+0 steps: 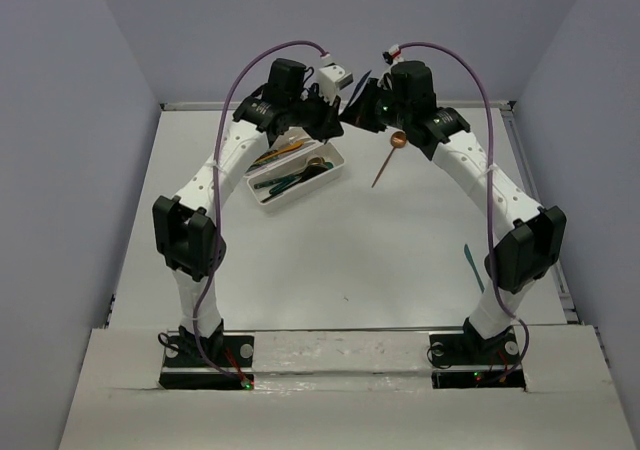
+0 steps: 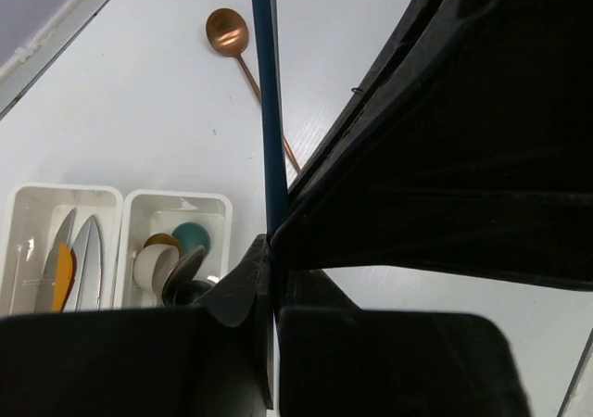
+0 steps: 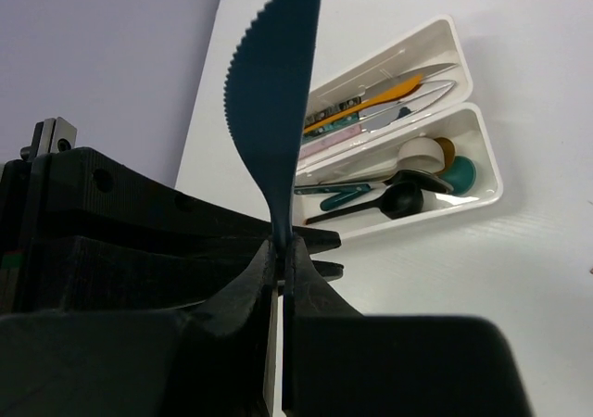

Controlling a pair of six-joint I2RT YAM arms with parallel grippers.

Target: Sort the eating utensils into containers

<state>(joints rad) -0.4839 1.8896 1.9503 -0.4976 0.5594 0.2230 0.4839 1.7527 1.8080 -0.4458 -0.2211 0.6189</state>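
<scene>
— Blue knife (image 1: 358, 82): who has it, seen from above?

— Both of me. My left gripper (image 1: 335, 118) and right gripper (image 1: 362, 112) meet nose to nose in the air, beyond the far right end of the white trays (image 1: 310, 184), each clenched on it. It tilts steeply, one end poking up and away from the trays. A copper spoon (image 1: 386, 162) lies on the table just right of the trays.

— And from your left wrist?

— The blue knife (image 2: 267, 102) shows edge-on, a thin line running straight out of my left gripper (image 2: 273, 320) along the fingers and off the top of the view. The pads press its flat faces. Which end I hold, I cannot tell. The white trays (image 2: 176, 197) sit low and to the left, knives in one, spoons in the other.

— Right wrist?

— The blue knife (image 3: 273, 102) rises out of my right gripper (image 3: 281, 259), serrated edge turned away from the white trays (image 3: 417, 222), tip cut off by the frame.

— What worries you?

— Two clamps on one thin thing. If either arm moves off while both hold, I judge the knife twists or skids through a pad. If the right lets go and the left pinch is shallow, the long blade levers down and drops, likely beside the trays and not into the knife one.
</scene>
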